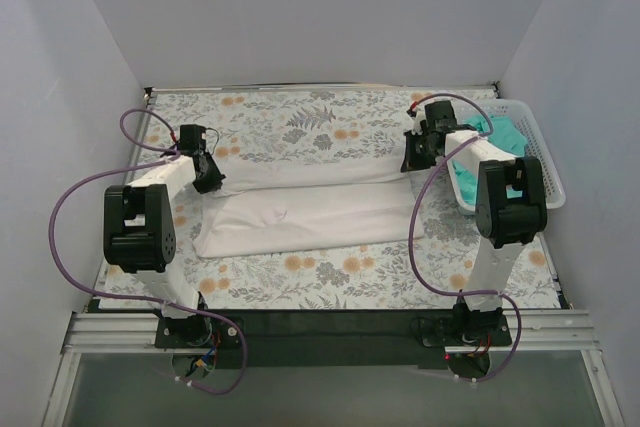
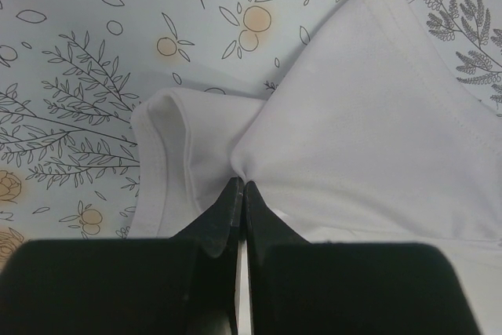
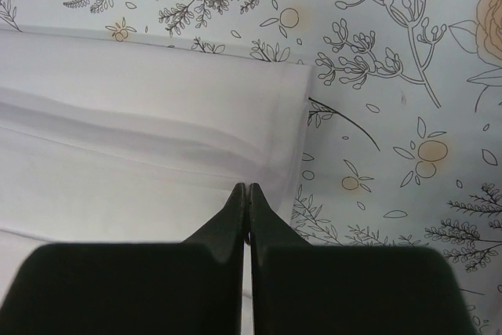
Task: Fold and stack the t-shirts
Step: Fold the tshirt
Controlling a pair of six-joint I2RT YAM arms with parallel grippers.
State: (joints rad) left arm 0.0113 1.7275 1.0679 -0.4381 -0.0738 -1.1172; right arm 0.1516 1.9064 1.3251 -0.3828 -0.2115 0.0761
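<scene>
The white t-shirt [image 1: 310, 212] lies across the middle of the table as a long folded band. My left gripper [image 1: 210, 182] is shut on its left end; in the left wrist view the cloth [image 2: 376, 115] puckers at the closed tips of the gripper [image 2: 241, 182]. My right gripper [image 1: 410, 162] is shut at the shirt's right end; in the right wrist view its tips [image 3: 247, 187] meet on the cloth [image 3: 141, 100] close to the hem. The teal-green t-shirt [image 1: 500, 139] lies bunched in the basket behind the right arm.
The white plastic lattice basket [image 1: 545, 162] stands at the right edge of the table, against the right wall. A floral tablecloth [image 1: 300, 127] covers the table. Walls close in on the left, back and right.
</scene>
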